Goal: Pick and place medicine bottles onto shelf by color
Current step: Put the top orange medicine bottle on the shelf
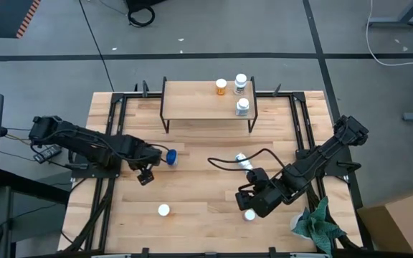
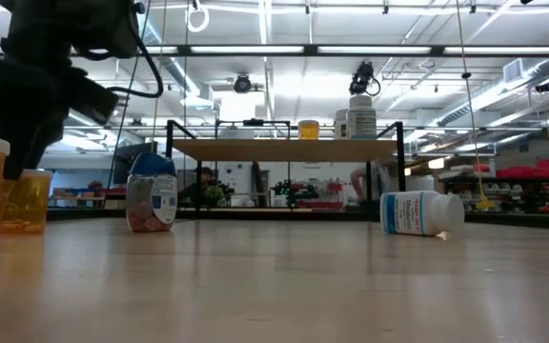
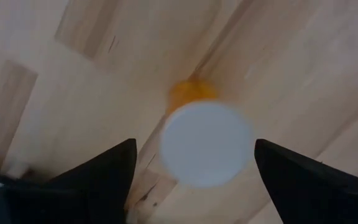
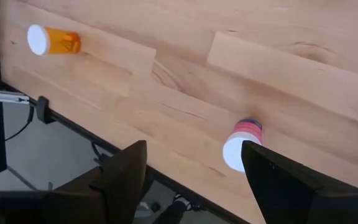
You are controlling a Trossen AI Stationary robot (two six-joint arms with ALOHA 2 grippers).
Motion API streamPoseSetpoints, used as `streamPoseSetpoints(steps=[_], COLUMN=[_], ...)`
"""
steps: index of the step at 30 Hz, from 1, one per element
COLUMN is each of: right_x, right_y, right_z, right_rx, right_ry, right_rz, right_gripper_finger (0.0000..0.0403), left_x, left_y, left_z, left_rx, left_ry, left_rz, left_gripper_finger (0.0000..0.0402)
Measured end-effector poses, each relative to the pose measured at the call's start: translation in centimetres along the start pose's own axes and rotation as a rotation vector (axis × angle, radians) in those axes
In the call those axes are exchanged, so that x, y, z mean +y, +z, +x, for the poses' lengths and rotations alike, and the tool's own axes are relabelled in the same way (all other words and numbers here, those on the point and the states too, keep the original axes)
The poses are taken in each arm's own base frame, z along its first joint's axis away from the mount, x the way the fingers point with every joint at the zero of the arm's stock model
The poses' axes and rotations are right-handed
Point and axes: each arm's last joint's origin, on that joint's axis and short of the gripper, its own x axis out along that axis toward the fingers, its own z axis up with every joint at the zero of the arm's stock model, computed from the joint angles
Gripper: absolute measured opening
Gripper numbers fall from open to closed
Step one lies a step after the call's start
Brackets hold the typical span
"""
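Three bottles (image 1: 241, 92) on the shelf (image 1: 192, 100), perhaps five more across the table (image 1: 206, 186).

- The counter (image 1: 206, 193) is light wood.
- The shelf (image 1: 192, 100) stands at its far edge and holds an orange bottle (image 1: 221, 87) and two white bottles (image 1: 241, 83).
- A blue-topped bottle (image 1: 171, 156), a lying white bottle (image 1: 243, 162), two white-capped bottles (image 1: 163, 210) and a pink one (image 4: 244, 140) rest on the counter.

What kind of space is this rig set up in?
Probably a large lab or warehouse workshop: long ceiling light strips, red storage racks behind the table, bare grey floor with cables.
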Motion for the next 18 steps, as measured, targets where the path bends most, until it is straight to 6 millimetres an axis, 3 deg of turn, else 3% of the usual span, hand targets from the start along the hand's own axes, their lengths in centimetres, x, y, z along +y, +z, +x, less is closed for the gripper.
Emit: streamPoseSetpoints(steps=[18], right_x=[0.0], right_y=[-0.01], right_z=[0.0], right_rx=[0.004], right_ry=[-0.001], right_rz=[0.003], right_gripper_finger=[0.0271], left_x=[-0.32], left_y=[0.34], left_z=[-0.01], left_rx=[-0.037], left_ry=[-0.031], left_rz=[0.016], left_gripper_finger=[0.0296])
